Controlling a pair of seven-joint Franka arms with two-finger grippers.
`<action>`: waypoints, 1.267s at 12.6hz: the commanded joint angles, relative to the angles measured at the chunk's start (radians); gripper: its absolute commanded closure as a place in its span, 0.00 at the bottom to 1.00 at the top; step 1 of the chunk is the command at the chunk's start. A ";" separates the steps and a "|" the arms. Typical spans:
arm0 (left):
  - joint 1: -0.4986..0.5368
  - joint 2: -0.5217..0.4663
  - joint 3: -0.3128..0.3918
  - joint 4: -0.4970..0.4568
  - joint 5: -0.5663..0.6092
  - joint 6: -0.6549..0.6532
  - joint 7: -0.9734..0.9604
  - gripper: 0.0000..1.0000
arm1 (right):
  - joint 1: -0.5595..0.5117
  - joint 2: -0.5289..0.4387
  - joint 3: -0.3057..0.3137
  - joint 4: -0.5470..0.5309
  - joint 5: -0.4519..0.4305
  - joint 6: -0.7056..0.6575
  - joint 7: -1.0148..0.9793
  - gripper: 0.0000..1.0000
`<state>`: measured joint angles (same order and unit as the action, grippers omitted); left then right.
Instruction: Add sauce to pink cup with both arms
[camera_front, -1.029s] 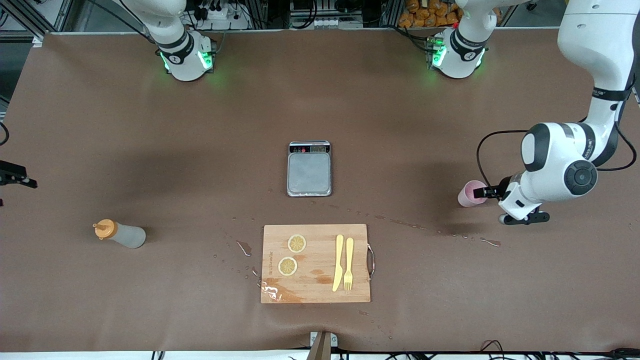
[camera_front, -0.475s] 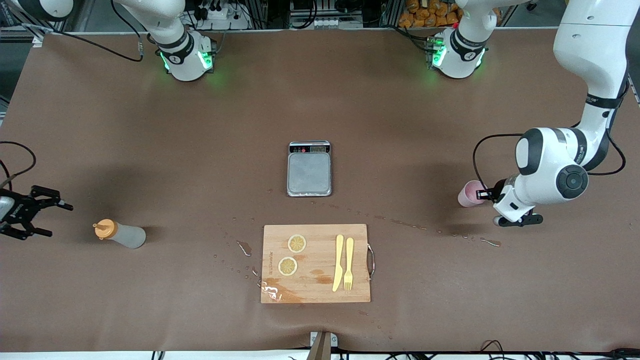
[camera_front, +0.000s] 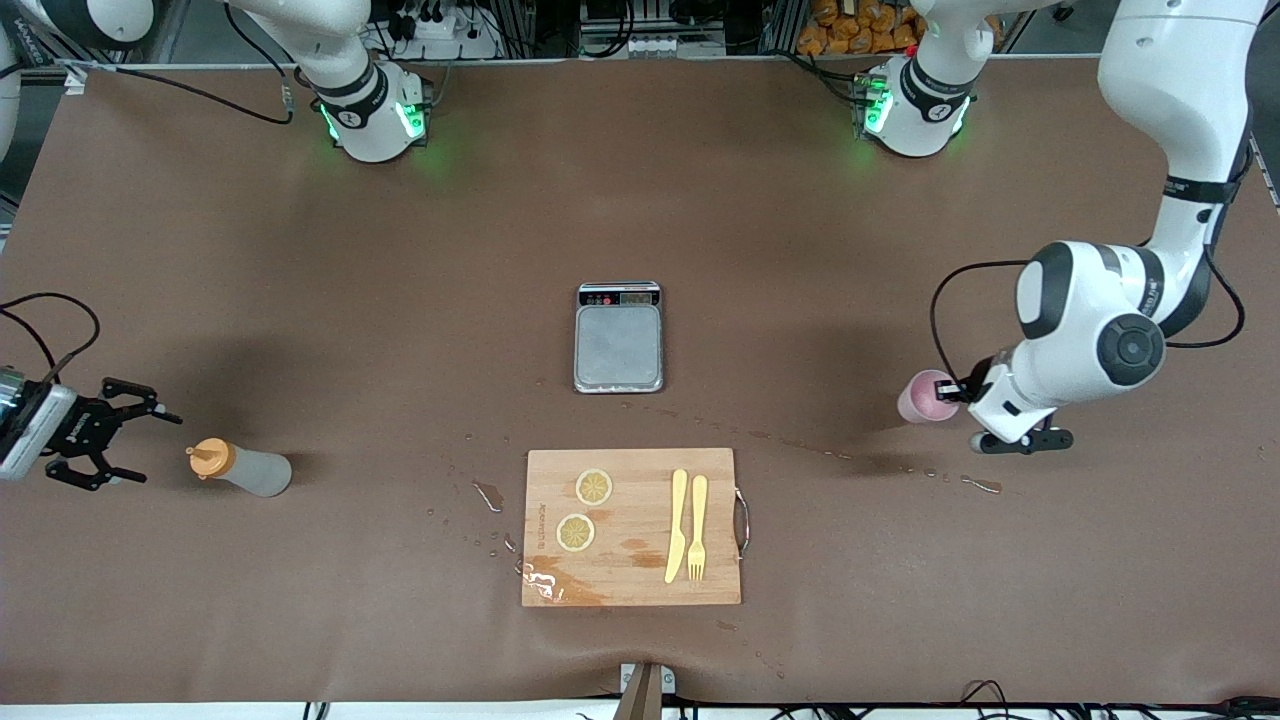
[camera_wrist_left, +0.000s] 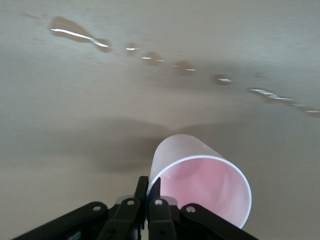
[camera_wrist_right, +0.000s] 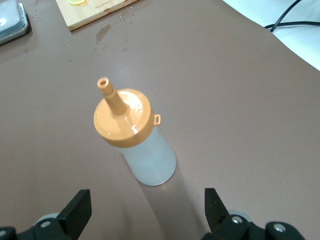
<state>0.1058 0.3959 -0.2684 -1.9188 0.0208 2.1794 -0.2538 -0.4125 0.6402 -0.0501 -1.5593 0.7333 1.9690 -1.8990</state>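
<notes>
The left gripper (camera_front: 958, 393) has its jaws closed on the rim of the pink cup (camera_front: 922, 397), near the left arm's end of the desk (camera_front: 800, 220). The right gripper (camera_front: 140, 445) is just beside the sauce (camera_front: 243, 467) with jaws open; the bottle stands on the desk toward the right arm's end.

Left end effector (camera_wrist_left: 146, 202) pinches the rim of the pink cup (camera_wrist_left: 200, 180), above a brown tabletop (camera_wrist_left: 75, 130) streaked with spilled droplets (camera_wrist_left: 80, 36).

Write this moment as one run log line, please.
left gripper: shut on pink cup rim | right gripper: open, beside sauce bottle | bottle: on table | sauce: not added
</notes>
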 joint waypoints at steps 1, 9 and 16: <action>-0.009 -0.038 -0.130 -0.003 -0.007 -0.024 -0.232 1.00 | 0.000 -0.005 0.001 -0.050 0.084 0.051 -0.121 0.00; -0.348 0.105 -0.245 0.200 0.036 -0.015 -0.942 1.00 | 0.020 0.033 0.004 -0.134 0.320 0.125 -0.379 0.00; -0.535 0.299 -0.242 0.389 0.252 0.003 -1.292 1.00 | 0.053 0.068 0.003 -0.134 0.385 0.113 -0.488 0.00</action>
<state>-0.3953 0.6600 -0.5196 -1.5903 0.2288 2.1822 -1.4970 -0.3732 0.7004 -0.0451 -1.6921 1.0909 2.0850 -2.3624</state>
